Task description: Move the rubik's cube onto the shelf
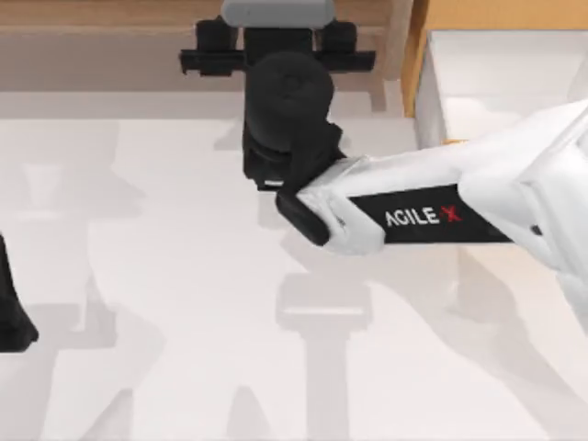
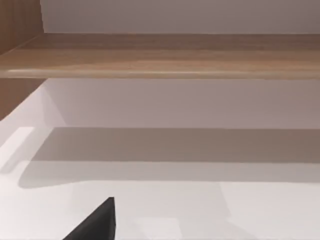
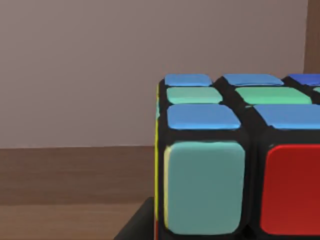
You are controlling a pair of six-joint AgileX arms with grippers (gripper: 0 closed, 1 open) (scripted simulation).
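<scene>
The right arm [image 1: 478, 197] is a smooth white shell, rounded at its edges, with a black inset panel along its side bearing "AGILE" in white letters and an "X" in red. Next to that panel, its wrist is matte black: a domed round housing above a blocky black section. The right gripper [image 1: 277, 57] is black too, with a wide flat crossbar. The left arm [image 1: 11, 317] shows as plain black.

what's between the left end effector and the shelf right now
Bare white table in the left wrist view; the left end effector points toward the shelf.
</scene>
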